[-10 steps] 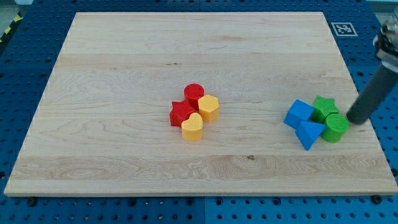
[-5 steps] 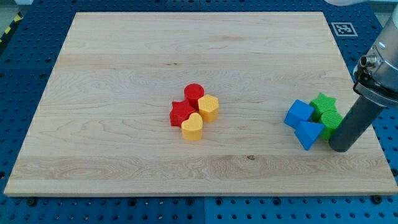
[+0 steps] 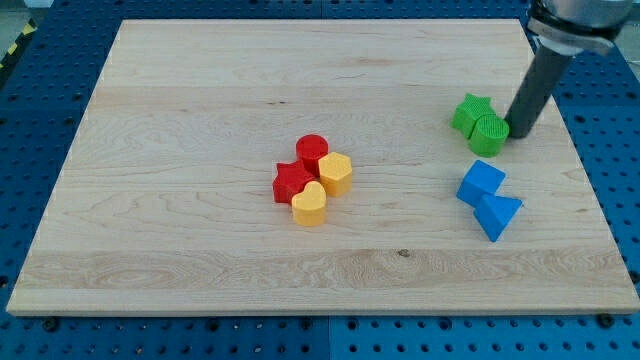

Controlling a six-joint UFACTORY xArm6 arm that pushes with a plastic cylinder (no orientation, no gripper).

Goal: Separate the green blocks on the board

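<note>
Two green blocks touch each other at the board's right: a green star [image 3: 470,111] and a green cylinder [image 3: 490,134] just below and right of it. My tip [image 3: 519,133] stands at the right side of the green cylinder, touching or nearly touching it. The dark rod rises from there toward the view's top right.
Two blue blocks, a cube [image 3: 481,183] and a triangular one [image 3: 497,215], lie below the green pair. At the board's middle sit a red cylinder [image 3: 312,150], a red star [image 3: 292,182], a yellow hexagon [image 3: 336,173] and a yellow heart [image 3: 309,204]. The wooden board [image 3: 200,110] has its right edge near my tip.
My tip has moved up the view from the lower right of the cluster. Both green blocks have slid up and left, away from the blue blocks, still touching each other.
</note>
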